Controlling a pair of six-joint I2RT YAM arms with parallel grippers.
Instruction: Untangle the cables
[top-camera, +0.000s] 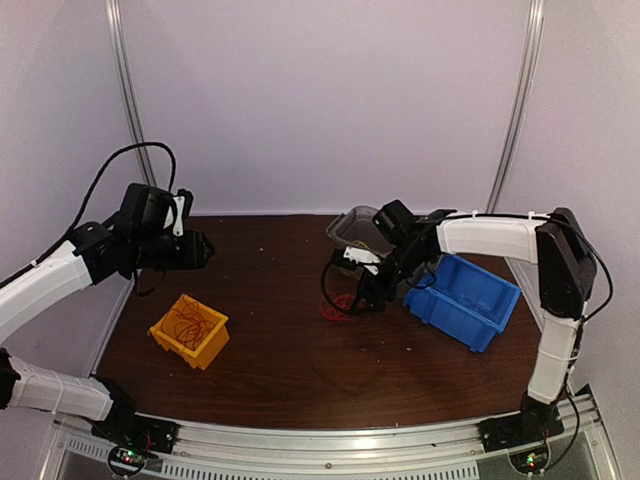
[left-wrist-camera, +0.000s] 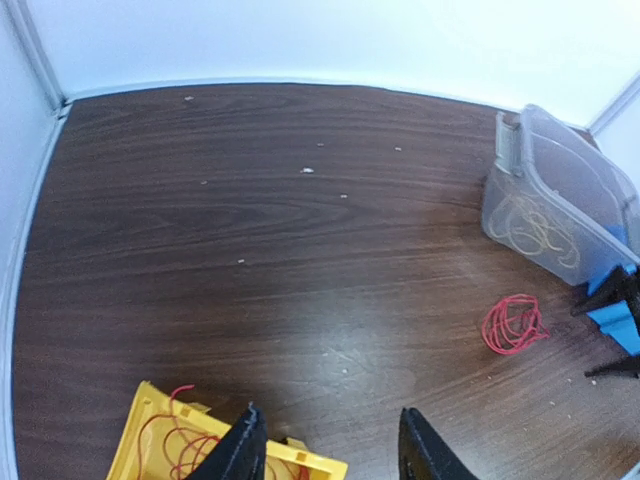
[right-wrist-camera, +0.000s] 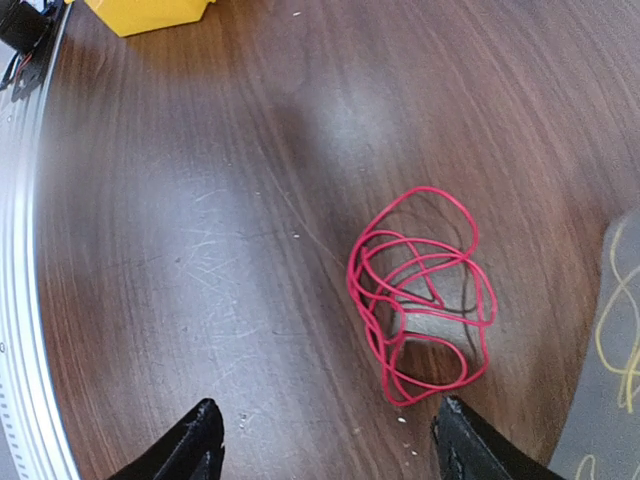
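Three containers stand on the table: a yellow bin, a blue bin and a clear tub. One red cable lies between them on the wood in overlapping loops; its strand count is unclear. The right gripper is just above it, fingers spread and empty. The left gripper, well apart, is likewise spread. Red wire sits in the yellow bin. A yellow cable sits in the tub, blurred through its wall.

Dark wood-grain surface here, scuffed and dotted with pale specks. Lying straight on it is the red cable coil, a loose knot of loops just ahead of the right end effector, a touch toward its right finger. Past the coil on that same side sits the clear tub. The blue bin rests just beside that end effector. The yellow bin sits just below the left end effector, well apart from the coil.
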